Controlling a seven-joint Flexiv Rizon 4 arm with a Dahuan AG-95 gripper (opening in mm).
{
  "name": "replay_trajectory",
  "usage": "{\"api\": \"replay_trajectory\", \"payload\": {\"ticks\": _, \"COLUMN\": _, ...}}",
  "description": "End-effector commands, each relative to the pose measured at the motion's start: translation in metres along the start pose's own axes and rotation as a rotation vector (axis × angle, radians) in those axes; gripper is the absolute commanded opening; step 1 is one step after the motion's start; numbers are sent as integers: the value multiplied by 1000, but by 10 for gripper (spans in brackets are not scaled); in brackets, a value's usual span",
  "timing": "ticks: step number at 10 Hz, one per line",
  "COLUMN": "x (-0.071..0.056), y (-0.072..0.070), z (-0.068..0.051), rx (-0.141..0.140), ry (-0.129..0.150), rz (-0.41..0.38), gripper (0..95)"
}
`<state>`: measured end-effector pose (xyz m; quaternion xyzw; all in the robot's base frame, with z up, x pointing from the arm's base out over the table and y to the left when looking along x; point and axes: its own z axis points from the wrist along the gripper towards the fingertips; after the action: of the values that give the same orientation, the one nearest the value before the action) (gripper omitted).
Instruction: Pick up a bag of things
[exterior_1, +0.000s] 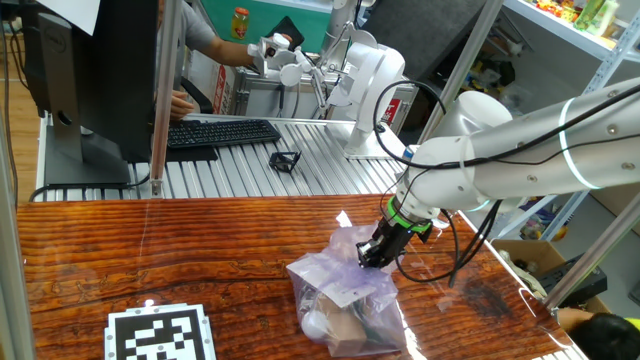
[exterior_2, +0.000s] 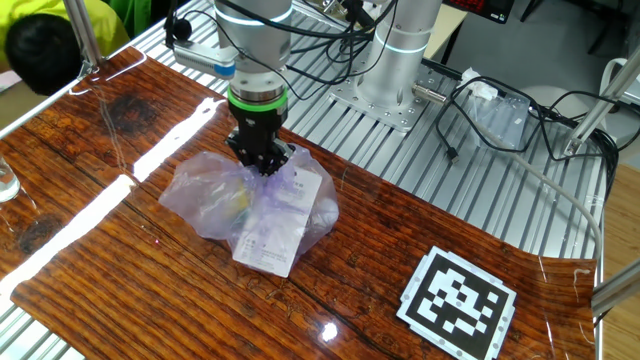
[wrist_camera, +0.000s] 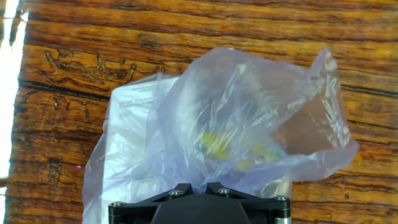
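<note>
The bag of things (exterior_1: 345, 298) is a crinkly pale-lavender plastic bag on the wooden table. A white ball (exterior_1: 316, 324) and tan items show through it, and a flat white printed box or card lies inside it. It also shows in the other fixed view (exterior_2: 215, 195) and fills the hand view (wrist_camera: 242, 118), where a yellow-green bit shows inside. My gripper (exterior_1: 371, 255) is down on the bag's gathered top, its fingers pinched shut on the plastic (exterior_2: 262, 160). In the hand view the jaws stand close together with plastic between them.
A black-and-white marker card (exterior_1: 162, 335) lies at the table's near corner, also in the other fixed view (exterior_2: 460, 302). A keyboard (exterior_1: 222, 132), a monitor (exterior_1: 95, 70) and a second robot base (exterior_1: 372, 90) stand behind on the metal bench. A person's hand (exterior_1: 182, 102) rests by the keyboard.
</note>
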<state>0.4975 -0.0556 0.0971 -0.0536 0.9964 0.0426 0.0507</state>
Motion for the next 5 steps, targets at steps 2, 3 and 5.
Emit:
{"api": "replay_trajectory", "payload": {"ticks": 2, "x": 1, "y": 3, "z": -9, "rx": -8, "ry": 9, "rz": -10, "gripper": 0}}
{"api": "replay_trajectory", "payload": {"ticks": 3, "x": 1, "y": 4, "z": -11, "rx": -8, "ry": 9, "rz": -9, "gripper": 0}}
{"api": "replay_trajectory", "payload": {"ticks": 5, "x": 1, "y": 5, "z": -15, "rx": -7, "ry": 14, "rz": -10, "gripper": 0}}
